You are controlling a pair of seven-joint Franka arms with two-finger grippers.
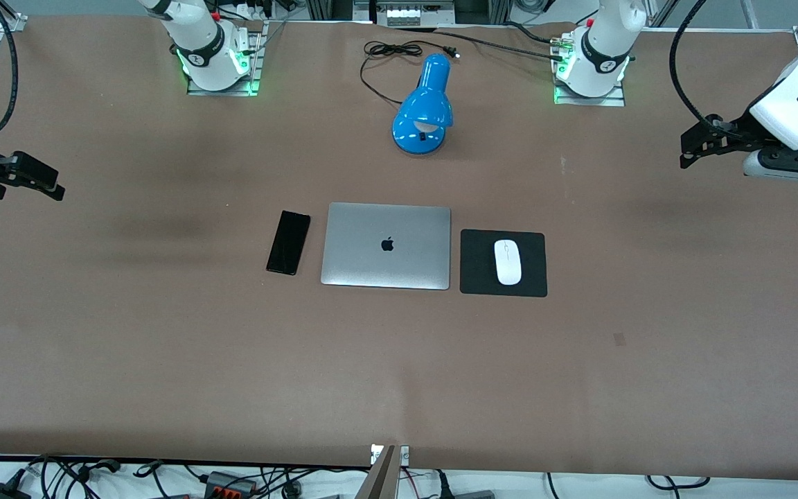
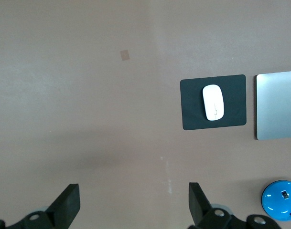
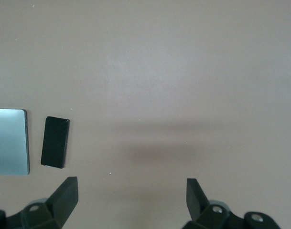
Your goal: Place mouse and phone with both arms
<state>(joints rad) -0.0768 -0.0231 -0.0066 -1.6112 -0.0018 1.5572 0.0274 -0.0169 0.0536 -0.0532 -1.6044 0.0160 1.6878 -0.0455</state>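
- Brown-covered desk [image 1: 163, 360] under bright, even light, with cables and power bricks strung along its edge nearest the front camera.
- Closed silver laptop [image 1: 386, 245] at the middle, taken as the landmark for all else.
- Phone [image 1: 288, 242] flat and face up just beside the laptop, toward the right arm's end, its long side running along the laptop's edge; apart from it by a narrow strip of bare desk. Seems a tidy, finished resting place rather than a pickup spot.
- Black mouse pad [image 1: 536, 277] just beside the laptop, toward the left arm's end, not touching it.
- Mouse [image 1: 508, 261] on the pad, near its centre, long axis parallel to the laptop's side edge. Placed where a hand would want it, so probably set down already.
- Blue desk lamp [image 1: 424, 111] farther from the front camera than the laptop, shade tipped down, cord trailing toward the bases; no part in the task.
- Left gripper [image 1: 691, 149] spread wide and holding nothing, up over bare desk well away from the laptop at the left arm's end; apparently waiting.
- Right gripper [image 1: 49, 186] likewise spread and bare in its wrist view, over bare desk well away from the laptop at the right arm's end.
- Both things down and both grippers clear: task judged done or nearly so.
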